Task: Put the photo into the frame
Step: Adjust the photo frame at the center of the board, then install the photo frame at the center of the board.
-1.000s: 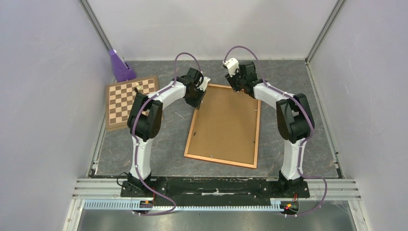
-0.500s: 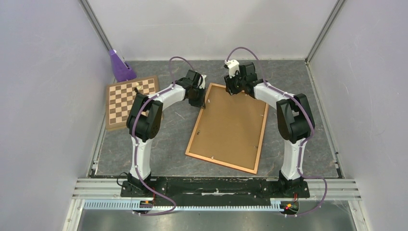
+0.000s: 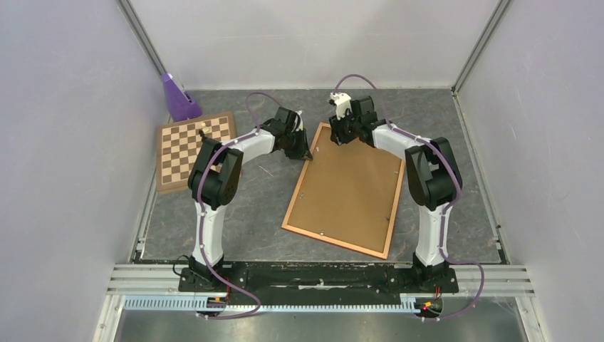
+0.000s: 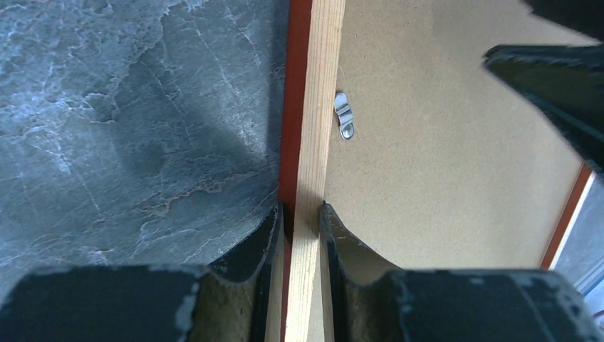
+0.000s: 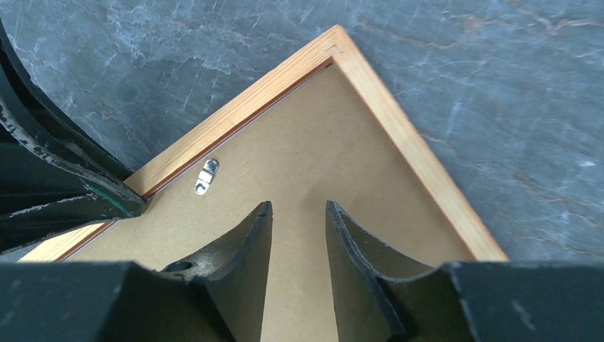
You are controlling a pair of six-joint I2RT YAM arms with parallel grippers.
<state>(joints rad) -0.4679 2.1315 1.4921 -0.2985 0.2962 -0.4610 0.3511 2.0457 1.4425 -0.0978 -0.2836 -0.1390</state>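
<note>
The frame (image 3: 333, 242) lies back-up and askew on the table, its orange-brown rails around a brown hardboard backing panel (image 3: 349, 189). My left gripper (image 3: 306, 152) is shut on the frame's left rail (image 4: 317, 107) near the far corner, one finger on each side of the wood (image 4: 300, 210). My right gripper (image 3: 340, 137) is open over the backing just inside that far corner (image 5: 299, 206), with nothing between its fingers. The rail's corner (image 5: 420, 164) shows beyond it. The photo is hidden.
A chessboard (image 3: 194, 148) lies at the left and a purple object (image 3: 176, 98) stands in the far left corner. A small metal turn clip (image 4: 343, 125) sits on the backing by the left rail. Walls close in on three sides.
The frame has slid to the right and turned further askew, with the left gripper moving along on its rail. The right gripper has shifted slightly left over the far corner.
</note>
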